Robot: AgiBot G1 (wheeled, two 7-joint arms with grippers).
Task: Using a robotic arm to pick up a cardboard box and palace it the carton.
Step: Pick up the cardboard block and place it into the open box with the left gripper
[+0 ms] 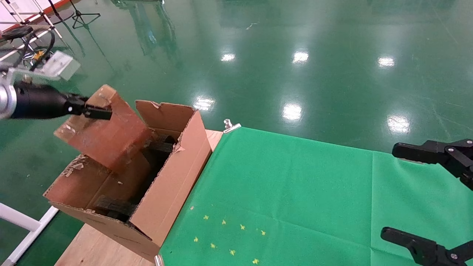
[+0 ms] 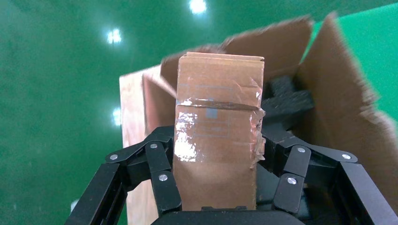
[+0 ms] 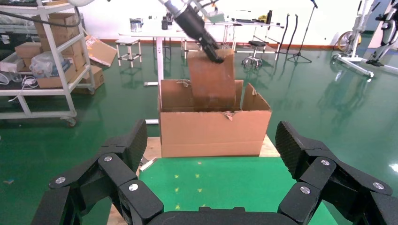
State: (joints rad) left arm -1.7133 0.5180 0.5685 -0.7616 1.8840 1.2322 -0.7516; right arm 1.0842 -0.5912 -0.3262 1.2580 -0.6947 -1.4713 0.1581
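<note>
My left gripper (image 1: 97, 112) is shut on the cardboard box (image 1: 107, 129), a brown block with shiny tape, and holds it tilted over the carton (image 1: 173, 184). The box's lower end dips between the carton's flaps. In the left wrist view the box (image 2: 216, 98) sits between the black fingers (image 2: 162, 173), with the carton's flaps (image 2: 338, 93) behind it. Black foam pieces (image 1: 160, 144) lie inside the carton. My right gripper (image 1: 391, 191) is open and empty over the cloth at the right. The right wrist view shows the carton (image 3: 213, 131), the box (image 3: 211, 79) above it, and my left arm (image 3: 192, 23).
A green cloth (image 1: 295, 192) covers the table, with small yellow marks (image 1: 229, 236) near the front. A metal clip (image 1: 230, 125) holds its far corner. The carton stands on the bare wooden strip (image 1: 96, 247) at the table's left edge. A white frame (image 1: 22, 221) stands below left.
</note>
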